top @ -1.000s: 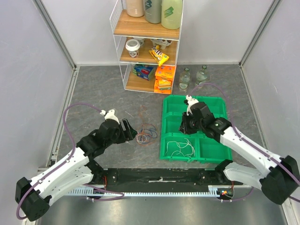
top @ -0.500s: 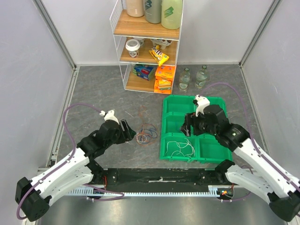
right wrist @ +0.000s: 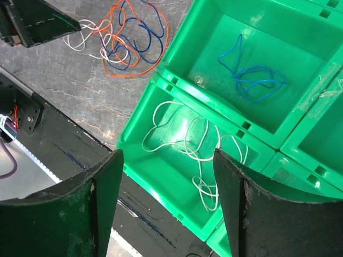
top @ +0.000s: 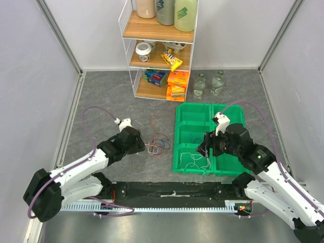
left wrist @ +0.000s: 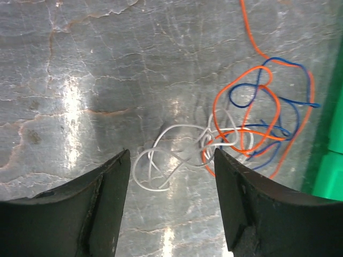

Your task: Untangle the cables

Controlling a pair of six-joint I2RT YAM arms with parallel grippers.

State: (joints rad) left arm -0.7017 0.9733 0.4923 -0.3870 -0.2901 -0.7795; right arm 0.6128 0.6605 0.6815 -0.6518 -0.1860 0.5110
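A tangle of orange, blue and white cables [top: 157, 144] lies on the grey table left of the green tray [top: 178, 132]. In the left wrist view the white cable [left wrist: 171, 158] loops toward me, knotted into the orange cable [left wrist: 252, 115] and the blue cable [left wrist: 278, 101]. My left gripper [top: 142, 145] is open and empty, just left of the tangle and close above the table. My right gripper [top: 204, 150] is open and empty above the tray. A loose white cable [right wrist: 201, 147] lies in the tray's near-left bin, a blue cable [right wrist: 252, 80] in the bin behind it.
A white wire shelf [top: 159, 48] with bottles, snacks and boxes stands at the back. Two glass bottles [top: 208, 83] stand beside it, behind the tray. The black mounting rail [top: 172, 192] runs along the near edge.
My left gripper has dropped beside the tangle. My right gripper has moved back toward me from the tray's middle row to over the near-left bin.
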